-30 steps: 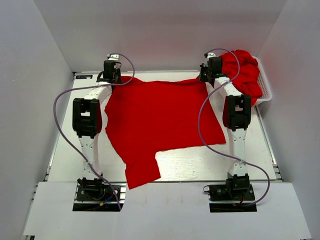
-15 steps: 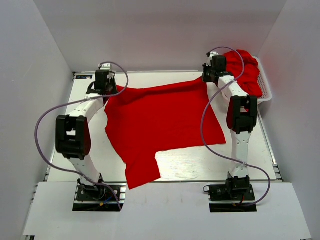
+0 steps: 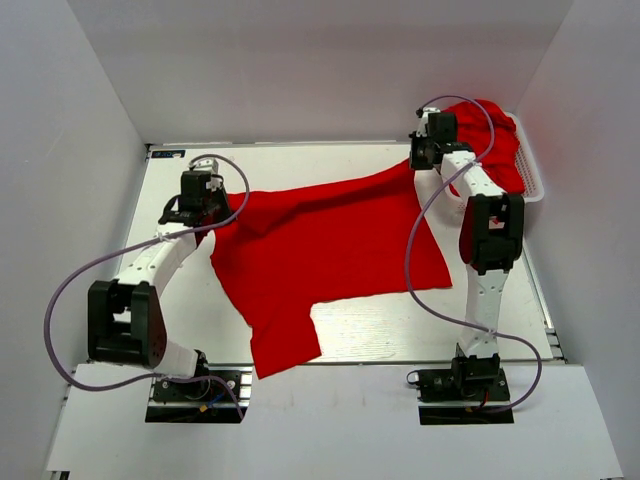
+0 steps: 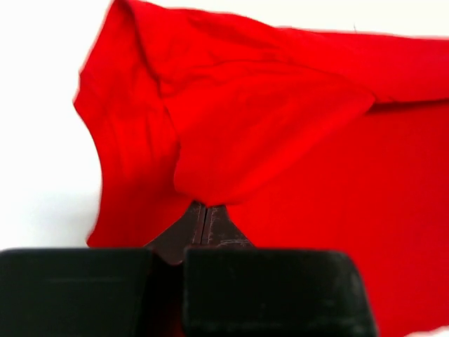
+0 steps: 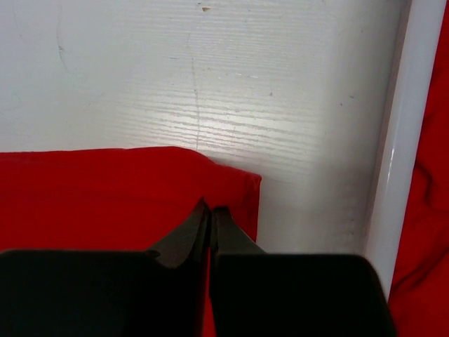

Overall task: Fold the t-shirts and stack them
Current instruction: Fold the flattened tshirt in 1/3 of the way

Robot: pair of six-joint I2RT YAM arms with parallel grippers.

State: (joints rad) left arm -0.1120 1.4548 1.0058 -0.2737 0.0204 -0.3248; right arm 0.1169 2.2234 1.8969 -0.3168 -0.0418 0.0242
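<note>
**Left of frame:** the left gripper (image 4: 205, 214) is clamped on a far corner of a plain bright red soft-fabric t-shirt (image 3: 330, 240). The shirt is spread across the centre of the white surface (image 3: 400, 325).

**Upper right:** the right gripper (image 5: 210, 210) is pinched on the opposite far corner, beside a white slotted plastic basket (image 3: 537, 188) holding more crumpled red t-shirts (image 3: 495, 140).

The fabric looks light and limp, likely to sag between holds. Corners and hems seem the best places to take hold.
</note>
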